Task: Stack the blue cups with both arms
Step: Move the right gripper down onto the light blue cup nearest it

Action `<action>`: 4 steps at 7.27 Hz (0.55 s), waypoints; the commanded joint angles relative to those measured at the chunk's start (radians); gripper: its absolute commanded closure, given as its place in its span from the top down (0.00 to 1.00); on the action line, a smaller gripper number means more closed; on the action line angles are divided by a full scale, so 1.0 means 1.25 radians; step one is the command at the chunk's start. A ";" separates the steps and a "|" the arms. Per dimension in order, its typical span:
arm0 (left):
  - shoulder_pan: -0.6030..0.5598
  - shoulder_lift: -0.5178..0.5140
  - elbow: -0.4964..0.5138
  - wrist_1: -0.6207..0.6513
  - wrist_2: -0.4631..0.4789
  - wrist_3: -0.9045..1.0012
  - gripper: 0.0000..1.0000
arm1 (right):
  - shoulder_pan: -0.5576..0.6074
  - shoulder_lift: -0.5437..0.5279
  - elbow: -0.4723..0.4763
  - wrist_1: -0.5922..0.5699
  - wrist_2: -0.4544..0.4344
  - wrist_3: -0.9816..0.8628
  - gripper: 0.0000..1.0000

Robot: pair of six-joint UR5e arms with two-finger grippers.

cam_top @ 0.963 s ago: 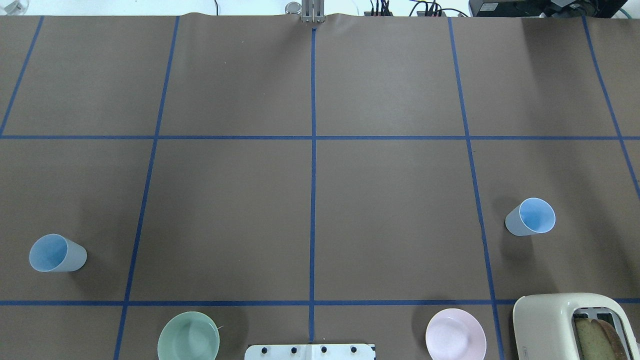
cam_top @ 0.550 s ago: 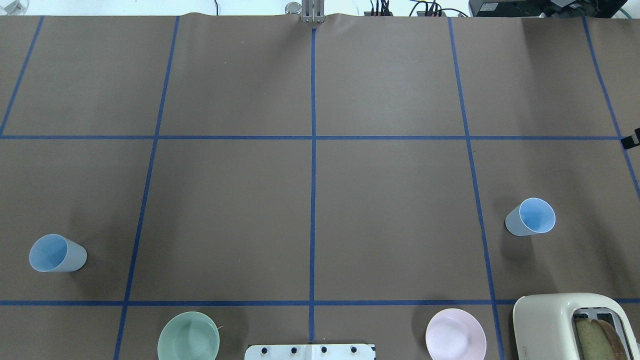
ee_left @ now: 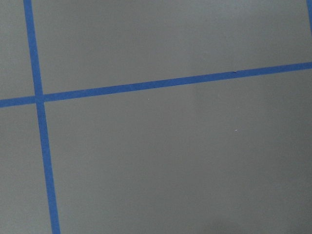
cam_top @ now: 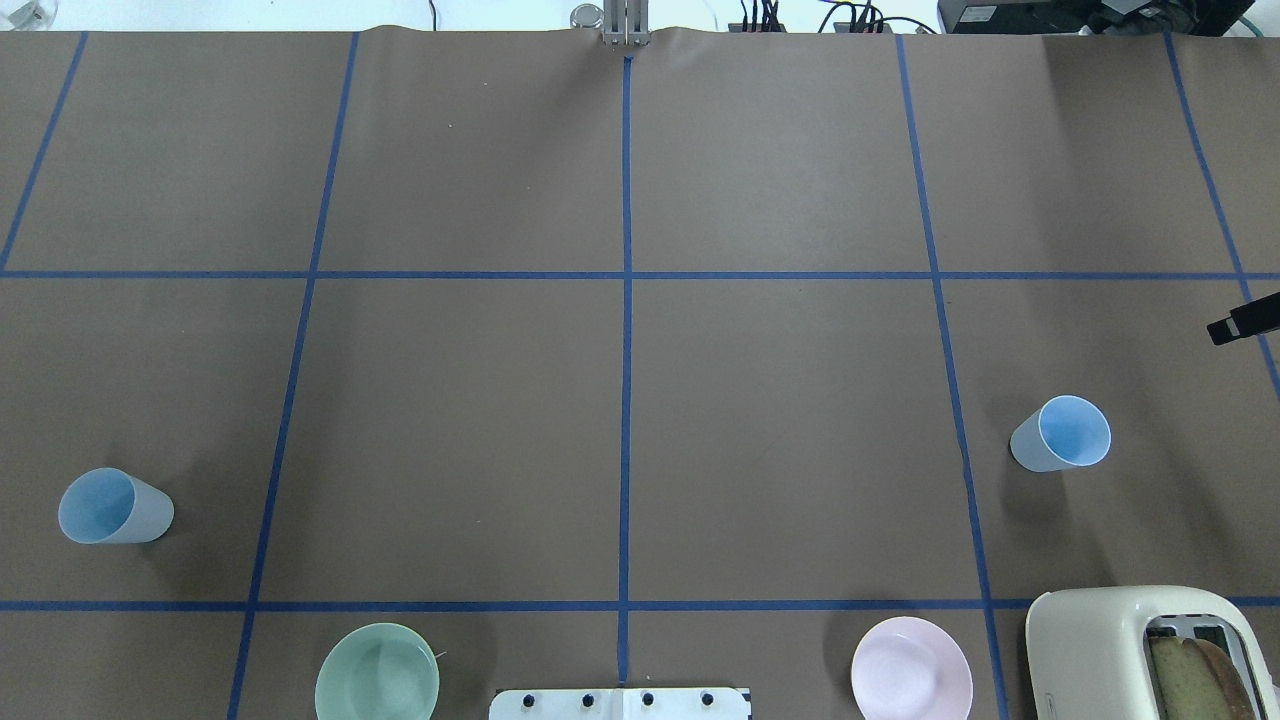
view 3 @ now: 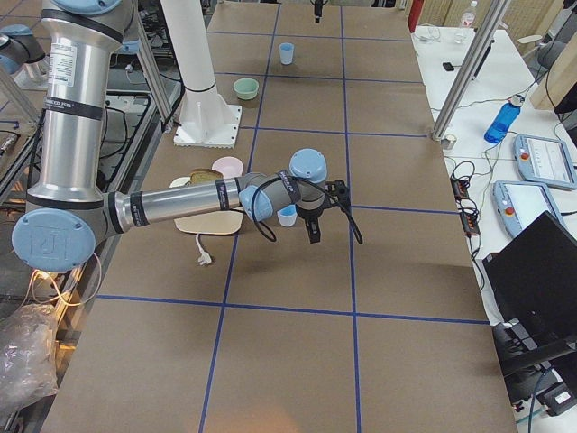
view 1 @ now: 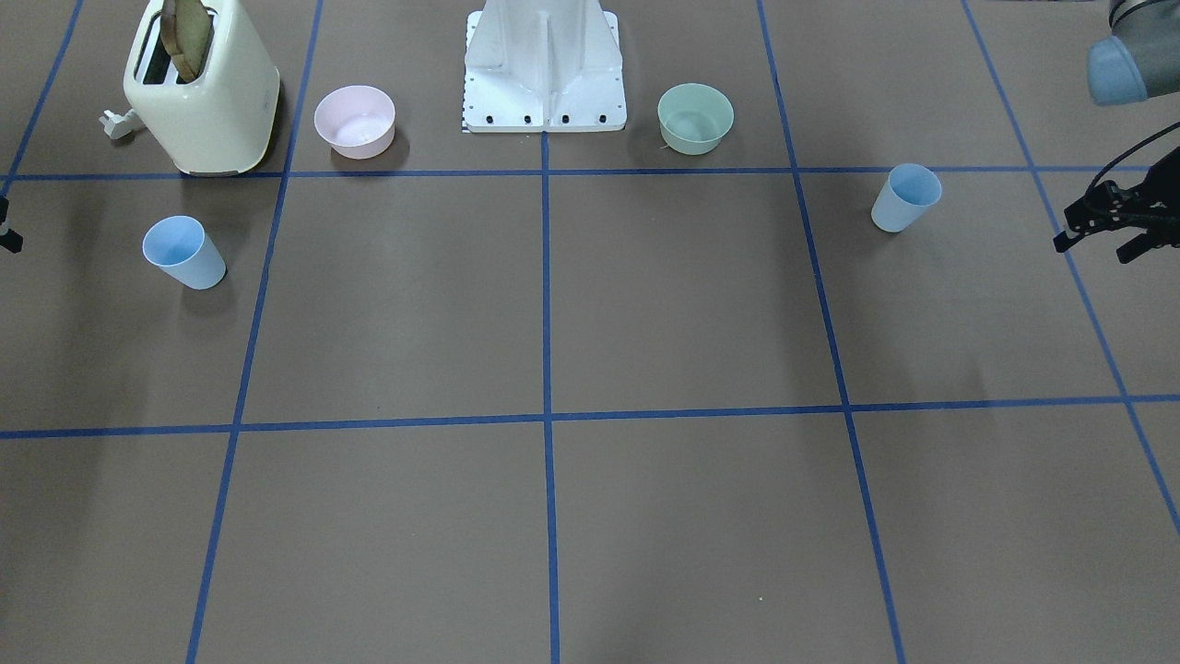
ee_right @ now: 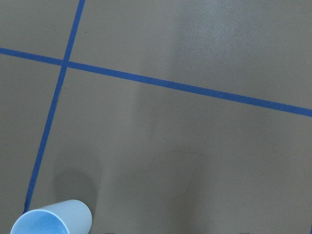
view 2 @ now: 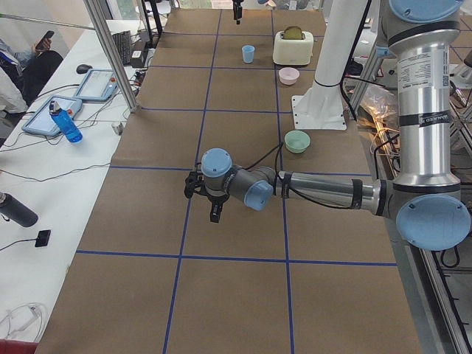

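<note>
Two blue cups stand upright, mouths up, on the bench [cam_top: 780, 420], at opposite ends and well apart. We label them by the robot's sides.

The left blue cup [cam_top: 115, 507] sits in the leftmost column of the blue tape grid [cam_top: 625, 300], with the mint-green bowl [cam_top: 377, 685] nearer the robot's white base [cam_top: 620, 703].

The right blue cup [cam_top: 1062, 435] stands just beyond the cream toaster [cam_top: 1110, 650], which holds a slice of bread [cam_top: 1195, 675]. The pink bowl [cam_top: 911, 680] lies beside the toaster, toward the base.

The left arm [view 2: 324, 190] reaches out over the bench. In the front-facing view its left fingers [view 1: 1066, 240] appear as two black prongs spread apart with nothing between them, outboard of the left blue cup and clear of it.

Of the right arm [view 3: 180, 203], the overhead view shows only the black tip of the right fingers [cam_top: 1243, 322] at the bench's right edge, farther from the robot than the right blue cup and not touching it. We cannot tell their spacing. The right wrist view catches that cup at its lower left corner.
</note>
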 commanded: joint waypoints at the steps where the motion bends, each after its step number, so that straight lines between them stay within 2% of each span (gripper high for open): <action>1: 0.045 0.042 -0.001 -0.094 0.004 -0.083 0.94 | -0.043 -0.007 0.039 0.000 -0.006 0.070 0.90; 3: 0.061 0.055 -0.005 -0.097 0.007 -0.093 0.96 | -0.090 -0.016 0.047 0.046 -0.023 0.147 0.90; 4: 0.062 0.062 -0.006 -0.108 0.007 -0.096 0.96 | -0.139 -0.022 0.047 0.087 -0.074 0.199 0.90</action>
